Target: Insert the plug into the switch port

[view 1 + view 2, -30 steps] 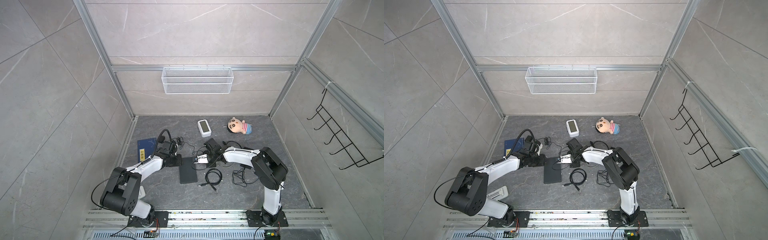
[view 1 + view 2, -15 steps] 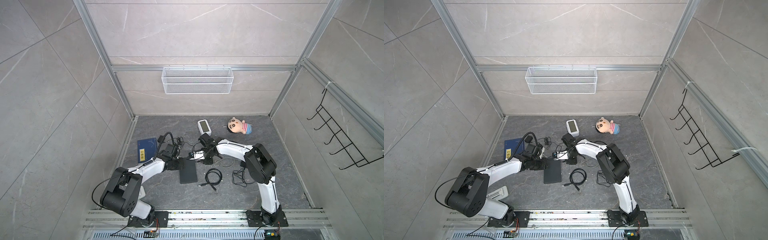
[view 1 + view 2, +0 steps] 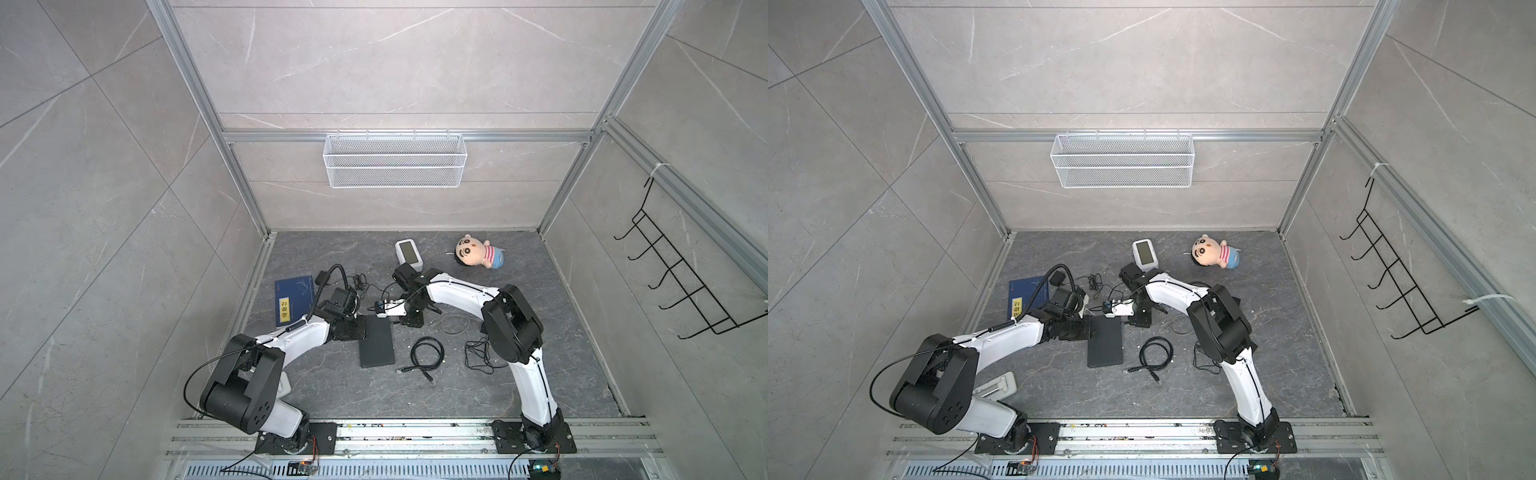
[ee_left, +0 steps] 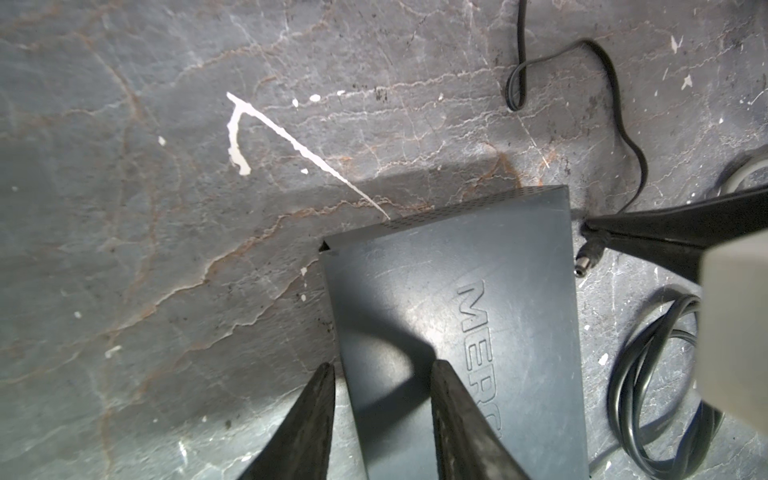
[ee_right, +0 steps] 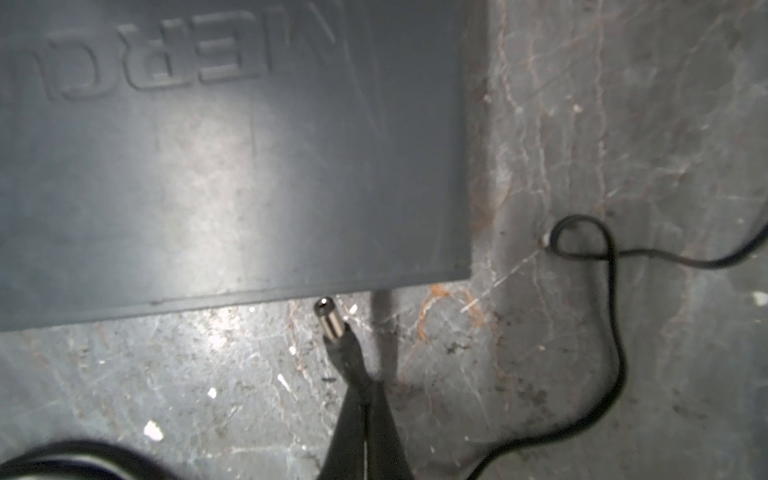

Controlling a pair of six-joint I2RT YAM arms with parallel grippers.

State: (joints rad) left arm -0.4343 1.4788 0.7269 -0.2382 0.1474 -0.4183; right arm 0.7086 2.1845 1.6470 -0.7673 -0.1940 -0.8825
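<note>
Plug point(image 5: 330, 319), black barrel type with a silver tip, in the right wrist view: pinched at its rubber neck by the right gripper point(image 5: 363, 395), jaws pressed together on it. Tip just beside a long side edge of the dark grey switch point(image 5: 216, 166), close to a corner, not inserted; touching or not, impossible to tell. Thin black cord point(image 5: 620, 349) looping away over the grey stone table point(image 5: 644, 124).

Left wrist view: left gripper point(image 4: 384, 365) with its 2 fingers apart, 1 over the switch's top face, 1 over bare table just off a long edge, clamped on nothing. Raised letters "MERC" on the top face. Plug point(image 4: 586, 262) at the opposite long edge, with a coiled black cable point(image 4: 623, 399) on the table near it.

Both top views: switch point(image 3: 376, 345) point(image 3: 1105, 343) flat near the table's middle, long axis running near to far. Left gripper at its far left corner, right gripper at its far right corner, plug too small to make out. Blue book point(image 3: 293, 299) to the left. Plush doll point(image 3: 478, 254) and small white device point(image 3: 409, 252) toward the far edge.
</note>
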